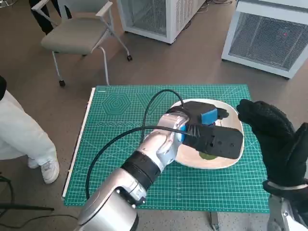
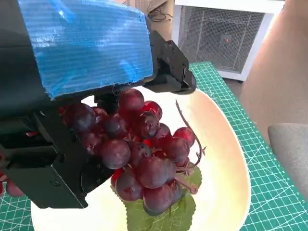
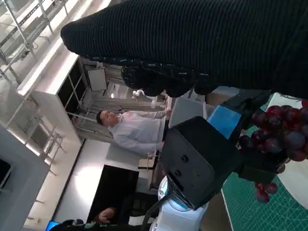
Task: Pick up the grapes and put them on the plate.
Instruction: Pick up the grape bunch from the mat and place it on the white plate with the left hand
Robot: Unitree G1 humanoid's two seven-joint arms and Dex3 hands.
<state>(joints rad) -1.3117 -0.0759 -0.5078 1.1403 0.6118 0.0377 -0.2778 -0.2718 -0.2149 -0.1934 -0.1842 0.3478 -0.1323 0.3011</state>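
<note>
A grey-brown floor (image 1: 159,62) runs under everything, with two white cabinets with mesh fronts (image 1: 269,36) at the far side and a grey padded chair on castors (image 1: 79,33) to the far left; a person in white trousers and a white shoe (image 1: 29,144) stands close at the table's left edge. The small table is covered by a green cutting mat printed with a grid (image 1: 125,120), and on its right half sits a round cream plate (image 1: 219,161). The black left hand with blue tape across its back (image 1: 211,127) hangs over the plate, fingers gripping a bunch of dark red-purple grapes (image 2: 142,154); the glossy fruit hangs against the palm just over the plate, a thin brown stem (image 2: 187,125) curling out and a green leaf (image 2: 163,211) below it on the plate. The right hand in its black knitted glove (image 1: 272,139) hovers beside the plate's right rim, holding nothing, fingers loosely curved and apart.
</note>
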